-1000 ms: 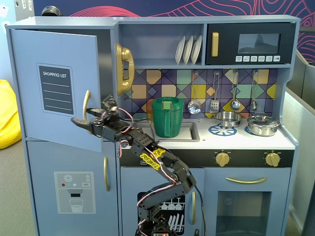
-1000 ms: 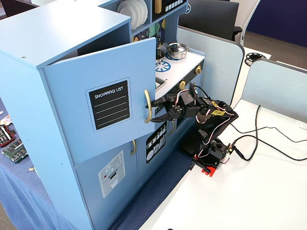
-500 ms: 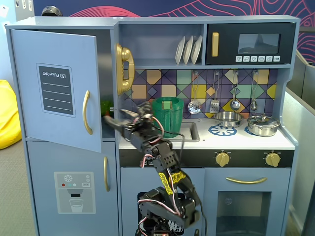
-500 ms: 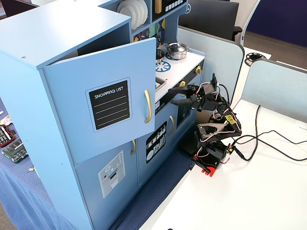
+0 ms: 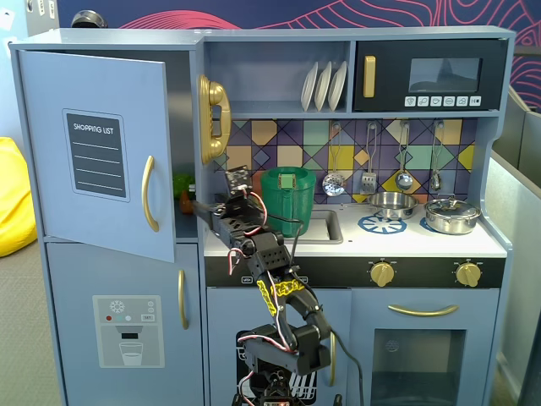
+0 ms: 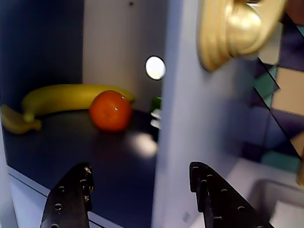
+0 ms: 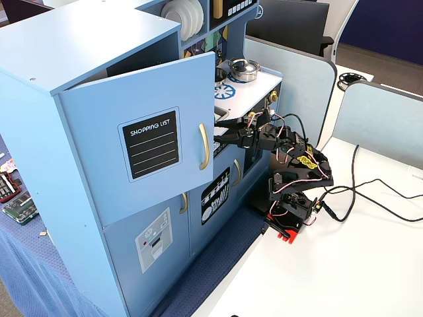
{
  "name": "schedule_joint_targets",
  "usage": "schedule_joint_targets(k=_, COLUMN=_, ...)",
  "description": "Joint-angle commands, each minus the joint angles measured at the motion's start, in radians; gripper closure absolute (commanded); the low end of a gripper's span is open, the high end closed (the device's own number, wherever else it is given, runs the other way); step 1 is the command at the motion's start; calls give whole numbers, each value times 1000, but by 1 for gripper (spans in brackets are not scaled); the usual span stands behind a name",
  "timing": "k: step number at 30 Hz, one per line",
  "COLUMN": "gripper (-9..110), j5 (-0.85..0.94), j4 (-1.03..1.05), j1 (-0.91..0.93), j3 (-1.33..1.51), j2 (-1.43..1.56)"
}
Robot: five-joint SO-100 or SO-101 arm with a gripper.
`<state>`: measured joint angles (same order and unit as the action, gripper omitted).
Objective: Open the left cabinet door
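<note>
The left cabinet door, light blue with a black "SHOPPING LIST" panel, stands partly open. Its gold bar handle is free. My gripper hovers open just right of the door's free edge, level with the handle and touching nothing. In the wrist view the gripper faces the open cabinet with nothing between its black fingers. On the dark shelf inside lie a banana and an orange.
A gold toy telephone hangs on the cabinet's side wall just above the gripper. A green pitcher stands in the sink behind the arm. Below is the door with the ice-dispenser graphic. Cables trail over the white table.
The gripper, which was at the gold handle a second ago, has drawn back to the right and now faces the cabinet opening. The door has kept the same angle.
</note>
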<state>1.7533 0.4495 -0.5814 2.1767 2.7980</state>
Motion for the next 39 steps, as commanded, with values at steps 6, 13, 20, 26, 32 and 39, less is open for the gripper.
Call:
schedule_joint_targets(k=6, gripper=85, j5=187, j4=-144, j1=-245, j3=-38, j2=-109)
schedule_joint_targets(k=13, gripper=85, j5=262, j4=-225, j1=-434, j3=-41, j2=-150)
schedule_joint_targets(k=20, gripper=85, j5=353, j4=-268, j1=-630, j3=-18, j2=-152)
schedule_joint_targets(k=26, gripper=86, j5=314, j4=-258, j1=-552, j3=-17, j2=-150)
schedule_joint_targets(k=32, gripper=88, j5=221, j4=-21, j1=-158, j3=-15, j2=-140)
schedule_joint_targets(k=39, gripper=92, j5=43, j4=334, j1=261, j3=28, j2=-129)
